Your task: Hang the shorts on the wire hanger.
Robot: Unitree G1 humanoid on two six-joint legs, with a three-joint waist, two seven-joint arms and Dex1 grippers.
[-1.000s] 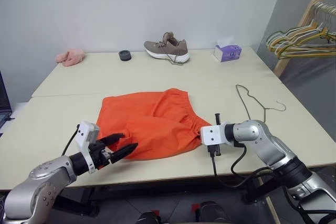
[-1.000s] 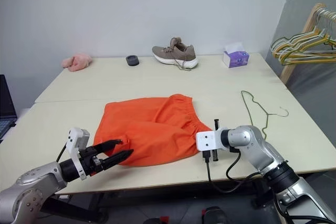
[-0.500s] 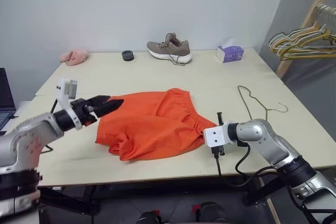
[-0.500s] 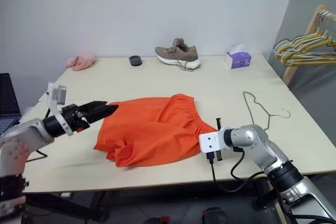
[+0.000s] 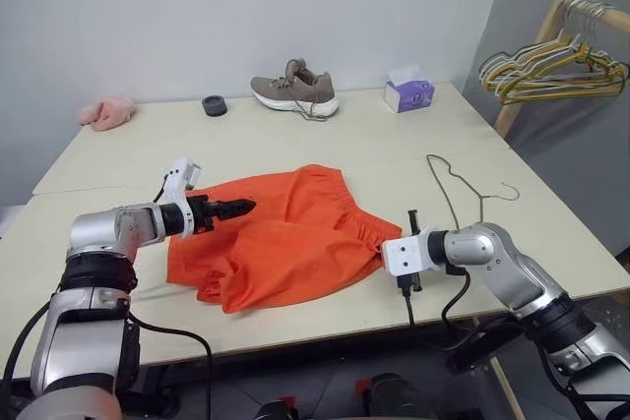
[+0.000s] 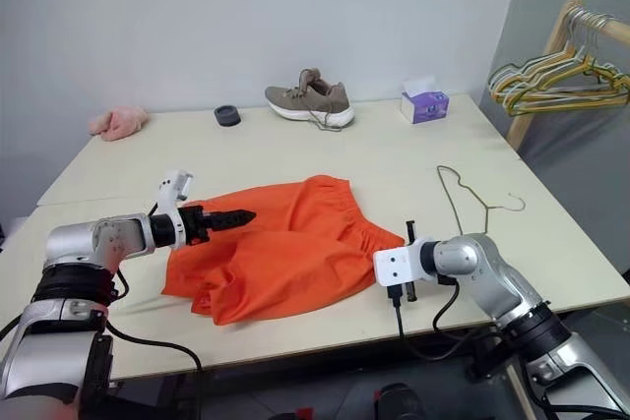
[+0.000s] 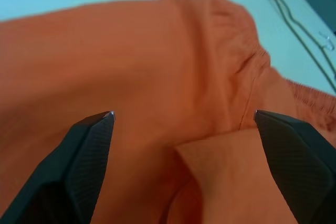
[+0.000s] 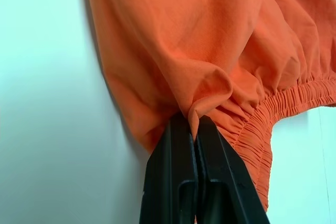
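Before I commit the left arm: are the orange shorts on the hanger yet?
No. The orange fabric shorts lie crumpled on the table; the thin olive-gold wire hanger lies bare beside them.

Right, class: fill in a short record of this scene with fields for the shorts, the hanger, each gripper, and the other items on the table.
shorts: orange, lying crumpled on the table
wire hanger: flat on the table, apart from the shorts, nothing on it
left gripper: open, over the shorts
right gripper: shut on the shorts beside the waistband
other items: shoe, tissue box, pink cloth, along the far edge
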